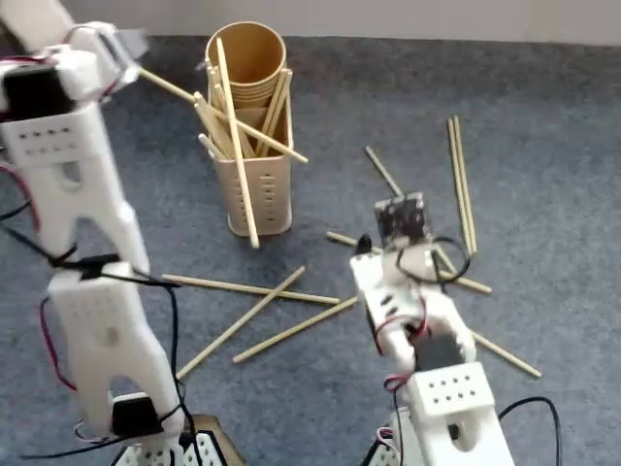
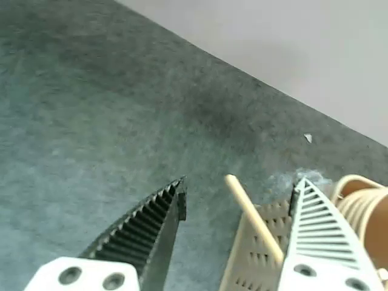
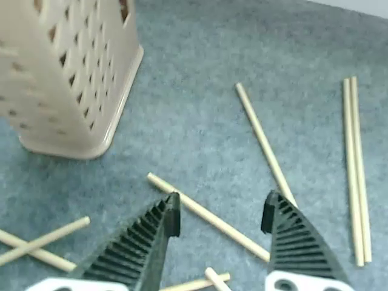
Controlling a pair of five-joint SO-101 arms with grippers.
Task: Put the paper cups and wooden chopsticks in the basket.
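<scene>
A beige slotted basket [image 1: 257, 189] stands upright on the carpet with stacked paper cups [image 1: 245, 56] and several wooden chopsticks inside. One long chopstick [image 1: 194, 102] lies across its rim and runs out to my left gripper [image 1: 121, 49]. My left gripper [image 2: 240, 185] is open, and that chopstick [image 2: 254, 224] sits between the fingers, close to the white one. My right gripper [image 1: 401, 218] hovers low to the right of the basket. It [image 3: 222, 197] is open above a chopstick [image 3: 209, 215] lying flat on the carpet.
Loose chopsticks lie on the grey carpet: three crossing in front of the basket [image 1: 247, 288], a pair to the right [image 1: 461, 184], a single one [image 3: 264, 142], and one near the right arm's base [image 1: 505, 354]. A pale wall edge [image 2: 291, 42] runs behind.
</scene>
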